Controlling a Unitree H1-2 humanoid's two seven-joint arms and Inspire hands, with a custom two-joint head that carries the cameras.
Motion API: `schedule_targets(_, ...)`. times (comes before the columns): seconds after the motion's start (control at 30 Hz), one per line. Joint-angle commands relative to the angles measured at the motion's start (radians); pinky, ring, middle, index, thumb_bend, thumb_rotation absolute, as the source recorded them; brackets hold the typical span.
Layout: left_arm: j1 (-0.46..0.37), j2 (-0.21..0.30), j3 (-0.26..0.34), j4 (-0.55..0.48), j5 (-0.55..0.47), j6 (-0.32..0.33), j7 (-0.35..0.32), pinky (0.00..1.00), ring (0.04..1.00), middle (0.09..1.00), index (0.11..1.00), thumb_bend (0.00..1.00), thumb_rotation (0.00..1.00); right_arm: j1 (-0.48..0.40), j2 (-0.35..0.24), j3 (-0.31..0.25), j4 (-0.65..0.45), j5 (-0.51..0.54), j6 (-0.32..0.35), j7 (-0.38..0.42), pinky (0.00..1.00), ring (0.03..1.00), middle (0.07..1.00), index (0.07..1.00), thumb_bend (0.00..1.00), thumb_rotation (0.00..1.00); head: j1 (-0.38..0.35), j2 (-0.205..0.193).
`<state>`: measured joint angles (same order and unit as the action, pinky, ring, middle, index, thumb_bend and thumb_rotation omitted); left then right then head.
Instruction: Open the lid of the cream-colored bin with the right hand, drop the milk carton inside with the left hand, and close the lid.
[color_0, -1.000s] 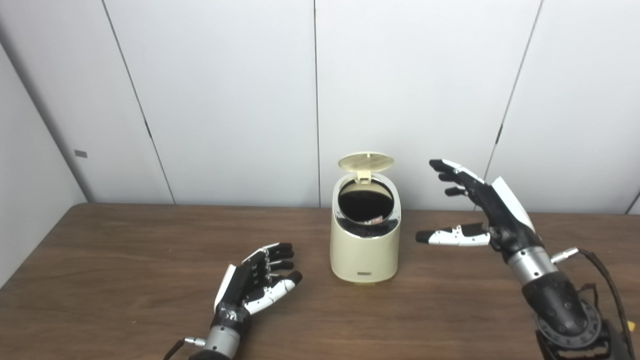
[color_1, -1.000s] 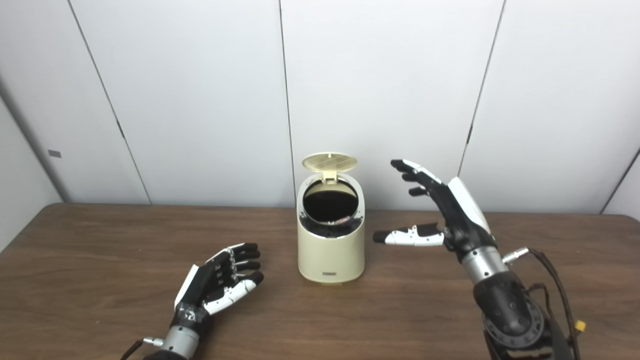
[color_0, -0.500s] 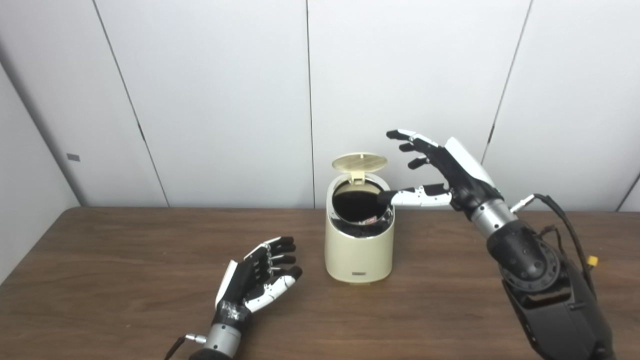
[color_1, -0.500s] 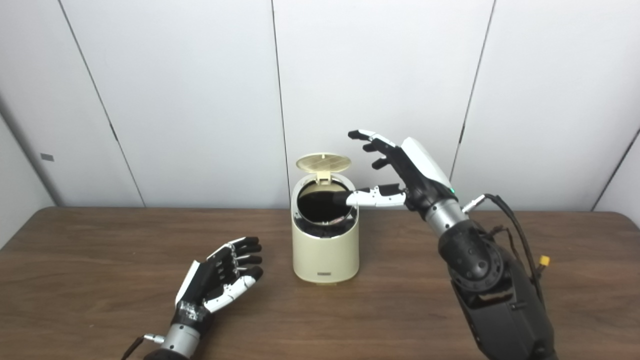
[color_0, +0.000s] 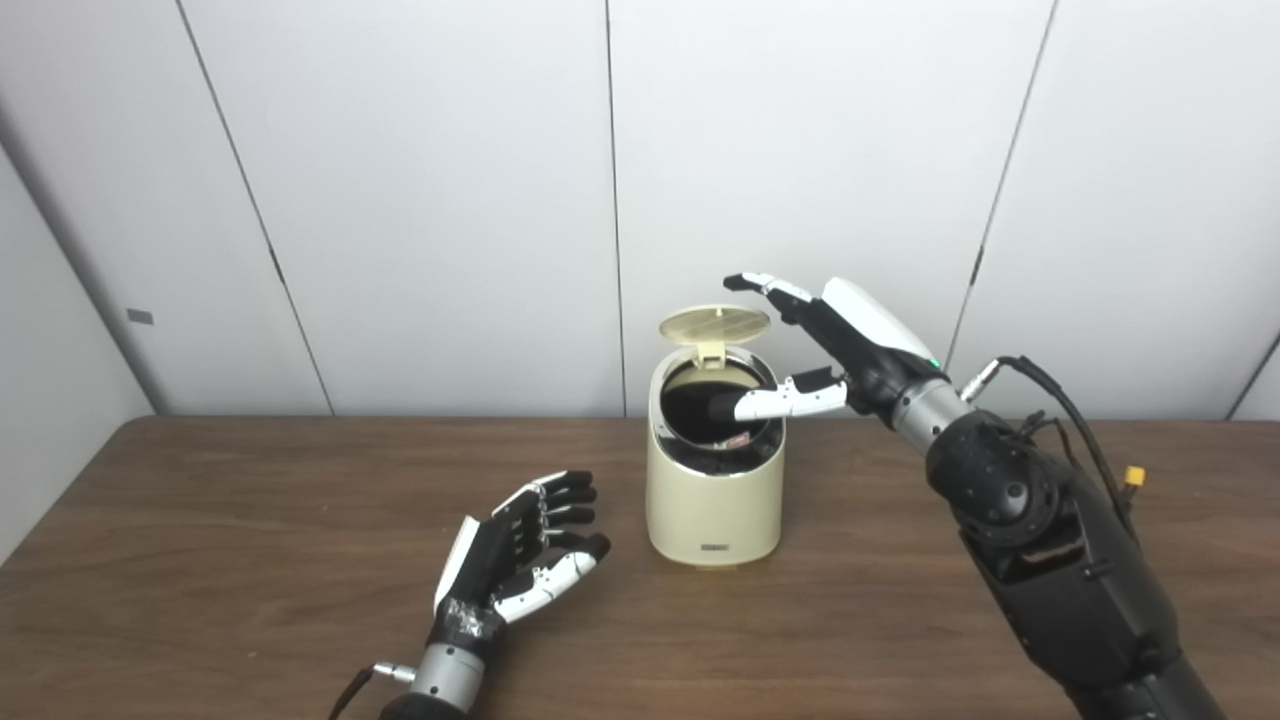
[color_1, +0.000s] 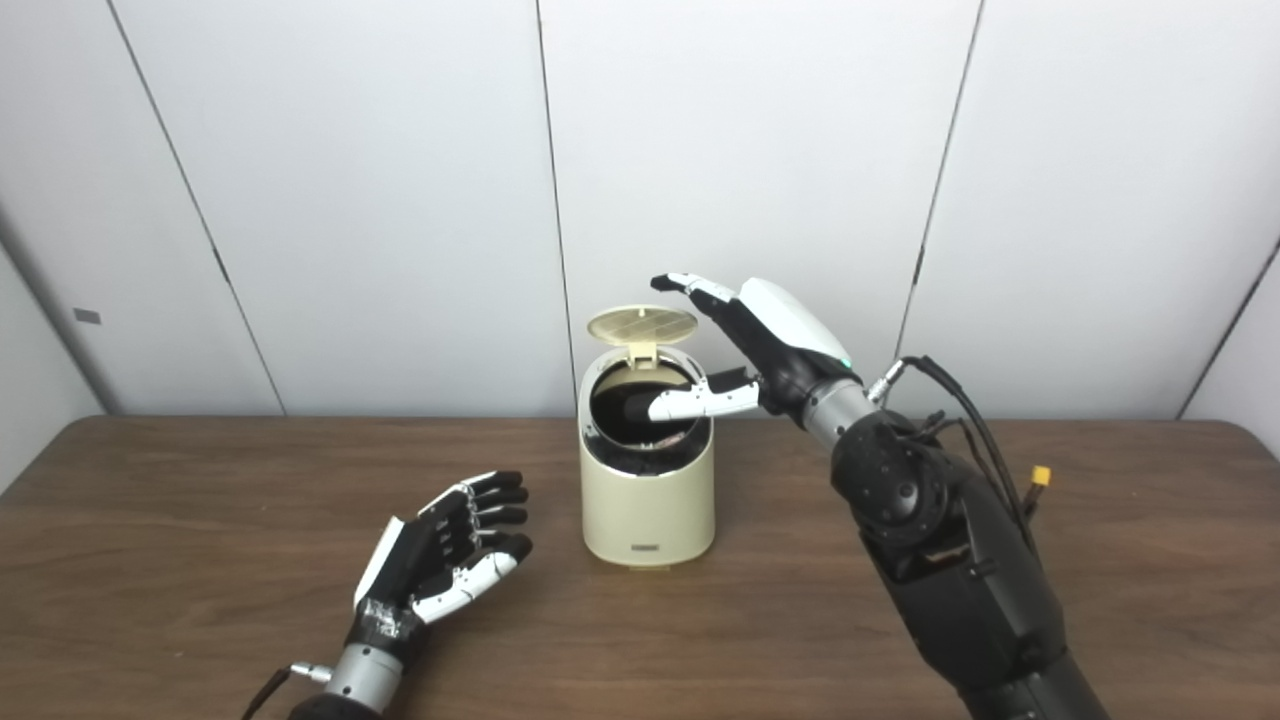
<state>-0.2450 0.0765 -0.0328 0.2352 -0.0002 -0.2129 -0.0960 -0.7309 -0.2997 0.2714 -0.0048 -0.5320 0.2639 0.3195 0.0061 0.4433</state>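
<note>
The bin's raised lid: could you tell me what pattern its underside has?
The lid is cream with a faint grid pattern, clearest in the right eye view.

Both hands are black with white shells on the backs and white thumb segments, set on silver wrists. The right hand (color_0: 860, 340) joins a bulky black forearm trailing black cables; the left hand (color_0: 515, 560) shows speckled tape at the wrist.

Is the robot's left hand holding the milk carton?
No, the left hand hovers partly open and empty above the brown wooden table.

Two side-by-side head views, angled down at one shared table (color_0: 200, 560) (slightly offset).
</note>
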Motion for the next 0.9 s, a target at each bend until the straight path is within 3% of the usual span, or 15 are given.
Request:
schedule_targets(0.0,0.018,-0.016,-0.005,0.023,0.007,0.0,0.012,0.65,0.745,0.762,0.8,0.63,0.21,-0.054,-0.024,-0.003,-0.036,-0.016,-0.026,-0.003,0.9,0.961,0.897,0.852,0.74,0.53,0.004,0.002)
schedule_targets(0.27,0.016,-0.022,0.004,0.03,0.009,0.012,0.027,0.61,0.722,0.763,0.828,0.65,0.26,-0.044,-0.049,0.025,-0.061,-0.041,-0.058,0.005,0.91,0.993,0.807,0.735,0.77,0.55,0.009,0.001)
schedule_targets(0.53,0.018,-0.027,0.018,0.022,0.006,0.019,0.035,0.6,0.709,0.762,0.862,0.65,0.27,-0.025,-0.072,0.028,-0.09,-0.045,-0.106,0.007,0.86,0.967,0.745,0.695,0.76,0.54,0.022,0.012)
schedule_targets(0.87,0.017,-0.02,0.022,0.005,0.005,0.038,0.041,0.59,0.71,0.766,0.872,0.63,0.25,0.007,-0.082,0.036,-0.141,-0.072,-0.17,0.011,1.0,0.924,0.697,0.667,0.78,0.55,0.019,0.024)
